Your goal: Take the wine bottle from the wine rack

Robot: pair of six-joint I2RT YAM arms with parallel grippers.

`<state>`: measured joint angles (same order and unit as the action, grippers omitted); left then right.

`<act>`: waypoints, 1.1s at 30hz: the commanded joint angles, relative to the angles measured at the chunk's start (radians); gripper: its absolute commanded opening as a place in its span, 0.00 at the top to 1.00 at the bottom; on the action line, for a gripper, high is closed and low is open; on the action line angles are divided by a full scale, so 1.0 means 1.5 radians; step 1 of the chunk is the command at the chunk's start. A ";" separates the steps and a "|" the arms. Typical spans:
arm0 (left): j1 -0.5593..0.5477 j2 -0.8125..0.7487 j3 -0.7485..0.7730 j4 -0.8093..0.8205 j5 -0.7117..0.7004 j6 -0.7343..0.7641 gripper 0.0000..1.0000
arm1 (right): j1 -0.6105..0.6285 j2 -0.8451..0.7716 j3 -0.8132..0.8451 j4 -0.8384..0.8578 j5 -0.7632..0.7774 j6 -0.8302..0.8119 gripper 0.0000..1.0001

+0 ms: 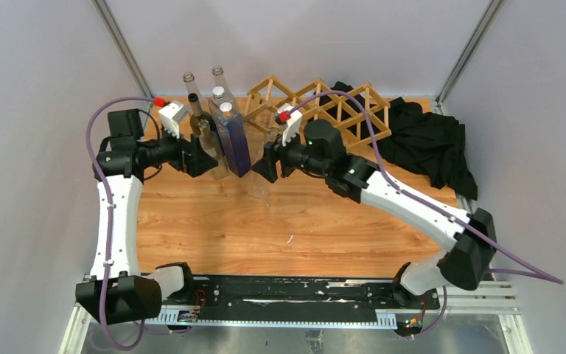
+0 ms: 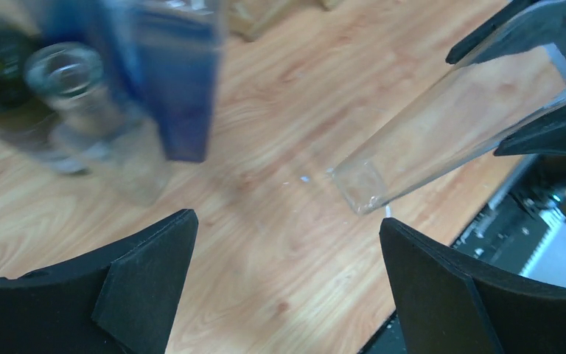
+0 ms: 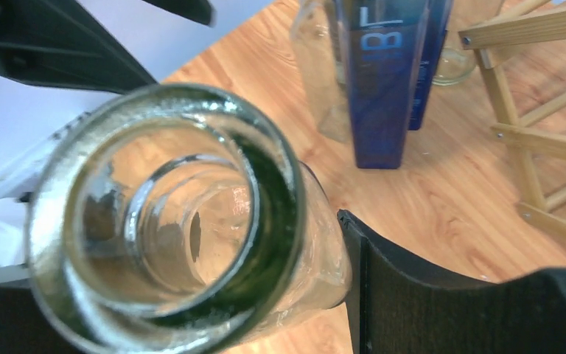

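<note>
My right gripper [image 1: 265, 164] is shut on a clear glass wine bottle [image 1: 259, 184] and holds it tilted over the table, in front of the wine rack and apart from it. The wine rack [image 1: 317, 107] is a light wood lattice at the back. In the right wrist view the bottle's open mouth [image 3: 162, 214] looms large on the left, with one black finger [image 3: 413, 295] pressed against its side. In the left wrist view the bottle's base [image 2: 361, 188] hangs just above the wood. My left gripper [image 1: 205, 158] is open and empty [image 2: 286, 243], beside the standing bottles.
Several bottles stand at the back left: a tall blue one [image 1: 234, 136] [image 3: 390, 74] [image 2: 177, 74], clear ones [image 1: 217, 77] and a dark one [image 1: 200, 122]. A black cloth [image 1: 427, 140] lies behind and right of the rack. Part of the rack [image 3: 538, 110] shows in the right wrist view.
</note>
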<state>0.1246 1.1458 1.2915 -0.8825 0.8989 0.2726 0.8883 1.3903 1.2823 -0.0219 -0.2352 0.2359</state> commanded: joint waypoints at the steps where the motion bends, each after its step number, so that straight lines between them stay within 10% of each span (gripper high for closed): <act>1: 0.075 -0.005 0.001 -0.005 -0.049 0.019 0.00 | -0.002 0.071 0.060 0.034 0.058 -0.074 1.00; 28: 0.168 -0.066 -0.094 0.059 -0.091 0.013 0.00 | -0.013 0.390 0.177 0.223 0.214 -0.201 0.99; 33: 0.168 -0.072 -0.096 0.059 -0.086 0.012 0.00 | -0.022 0.395 0.159 0.247 0.212 -0.168 0.67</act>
<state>0.3702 1.0607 1.1580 -0.8093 0.7727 0.2798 0.8742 1.9781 1.5352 0.2111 0.0555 -0.0277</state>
